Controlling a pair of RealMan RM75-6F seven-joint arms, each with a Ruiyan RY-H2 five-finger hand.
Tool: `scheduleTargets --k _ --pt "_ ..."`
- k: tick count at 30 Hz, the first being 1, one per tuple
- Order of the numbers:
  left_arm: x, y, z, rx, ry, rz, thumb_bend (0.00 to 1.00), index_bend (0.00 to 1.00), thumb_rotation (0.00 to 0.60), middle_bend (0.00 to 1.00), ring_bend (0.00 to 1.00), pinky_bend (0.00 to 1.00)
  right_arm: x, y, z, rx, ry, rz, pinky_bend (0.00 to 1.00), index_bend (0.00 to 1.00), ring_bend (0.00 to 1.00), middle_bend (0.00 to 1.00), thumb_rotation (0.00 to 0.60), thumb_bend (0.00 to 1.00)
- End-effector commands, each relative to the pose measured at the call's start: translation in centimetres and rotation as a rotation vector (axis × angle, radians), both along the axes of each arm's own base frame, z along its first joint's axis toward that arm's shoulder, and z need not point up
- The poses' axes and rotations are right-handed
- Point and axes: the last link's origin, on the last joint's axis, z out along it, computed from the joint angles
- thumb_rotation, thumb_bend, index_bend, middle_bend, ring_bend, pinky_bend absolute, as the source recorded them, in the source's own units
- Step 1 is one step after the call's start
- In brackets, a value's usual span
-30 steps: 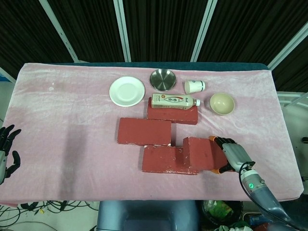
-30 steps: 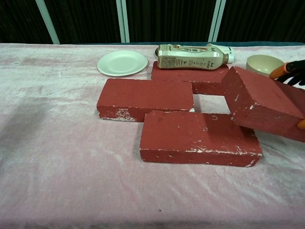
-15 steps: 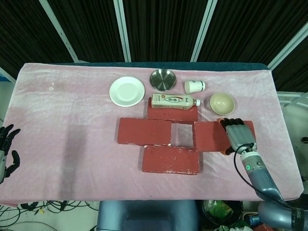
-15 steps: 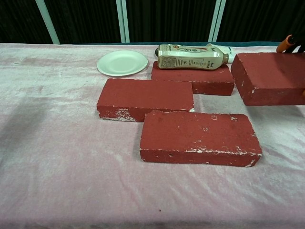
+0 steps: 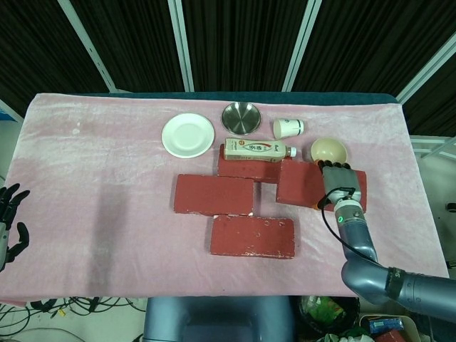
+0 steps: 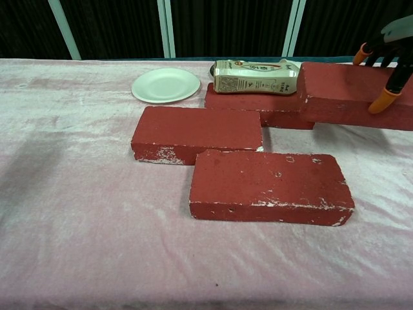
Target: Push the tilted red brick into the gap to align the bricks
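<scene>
My right hand (image 5: 340,184) grips the tilted red brick (image 5: 303,184) from its right end, fingers over the top. In the chest view the tilted brick (image 6: 342,90) hangs slightly above the cloth, held by the right hand (image 6: 386,57). Its left end overlaps the right end of the back brick (image 6: 255,102), next to the bottle (image 6: 258,75). The left brick (image 5: 214,194) and the front brick (image 5: 253,236) lie flat. The gap (image 5: 267,194) to the right of the left brick holds nothing. My left hand (image 5: 8,222) hangs off the table's left edge, fingers spread.
The bottle (image 5: 258,149) lies on the back brick (image 5: 246,169). Behind it are a white plate (image 5: 188,135), a metal dish (image 5: 241,117), a tipped paper cup (image 5: 288,127) and a beige bowl (image 5: 328,152) just beyond my right hand.
The right hand lifted the tilted brick off the front brick's right end and carried it back. It now sits further back, over the back brick's right end.
</scene>
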Motion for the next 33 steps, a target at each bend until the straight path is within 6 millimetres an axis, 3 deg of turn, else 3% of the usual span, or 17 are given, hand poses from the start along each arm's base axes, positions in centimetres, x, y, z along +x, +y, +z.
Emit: scheduleTargets --k 1,14,33 --pt "0.0 0.0 0.1 0.002 -0.001 0.001 0.73 0.14 0.6 0.04 0.0 0.0 0.2 -0.1 -0.6 0.015 0.008 0.004 0.09 0.18 0.16 0.31 0.6 0.05" --pt "-0.1 0.0 0.1 0.001 0.0 0.002 0.73 0.14 0.6 0.04 0.0 0.0 0.4 0.8 -2.6 0.092 0.037 0.058 0.09 0.19 0.16 0.31 0.6 0.05" --pt "-0.1 0.1 0.1 0.0 -0.001 0.003 0.73 0.14 0.6 0.04 0.0 0.0 0.7 0.3 -4.2 0.116 0.023 0.055 0.09 0.19 0.16 0.31 0.6 0.04"
